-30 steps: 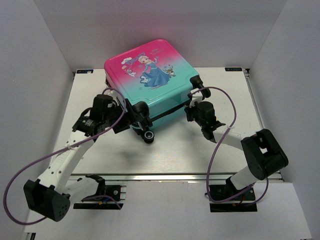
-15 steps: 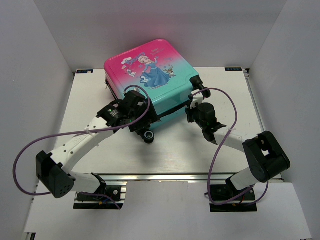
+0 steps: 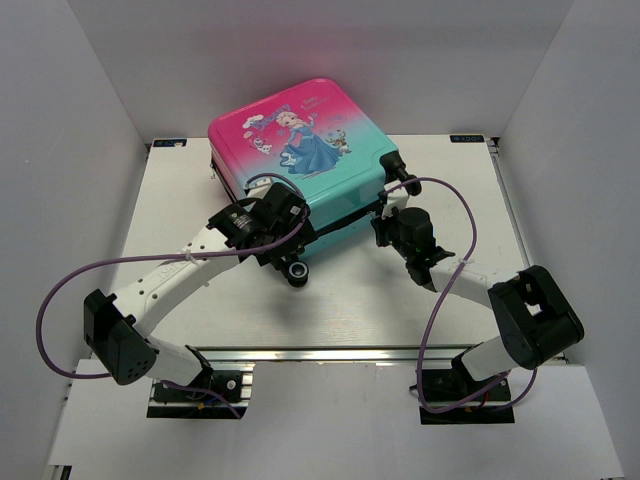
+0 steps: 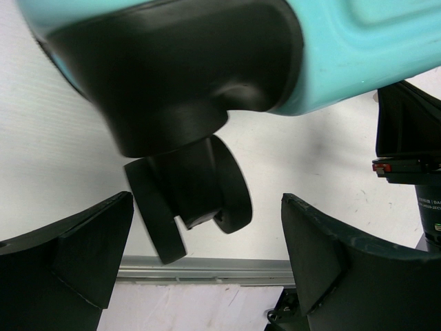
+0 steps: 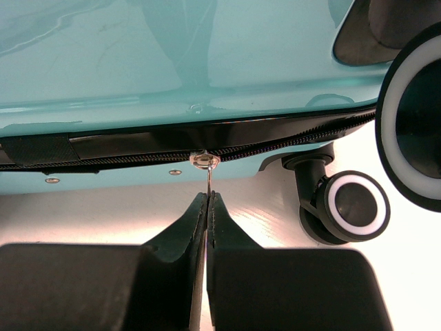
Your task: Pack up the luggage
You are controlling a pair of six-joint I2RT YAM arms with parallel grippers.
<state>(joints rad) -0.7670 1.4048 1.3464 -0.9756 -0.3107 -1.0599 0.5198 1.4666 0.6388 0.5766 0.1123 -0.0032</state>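
Your luggage [image 3: 300,140] lies flat and zipped at the far middle of the table [image 3: 340,305], printed shell up, just where it lay a second ago. What has changed is your left arm: it has shifted a little and its wrist has turned, still at the suitcase's near corner. The left gripper [image 4: 207,210] stands wide open, its two fingers on either side of the black corner wheel [image 4: 200,186] and clear of it, so nothing is held there. Your right arm has barely shifted over that second. The right gripper [image 5: 207,200] is pinched closed on the zipper pull [image 5: 205,165] along the near-right edge, the thin metal tab running straight from the slider on the black zip into the closed fingertips, with a white-rimmed wheel [image 5: 355,205] just to its right.
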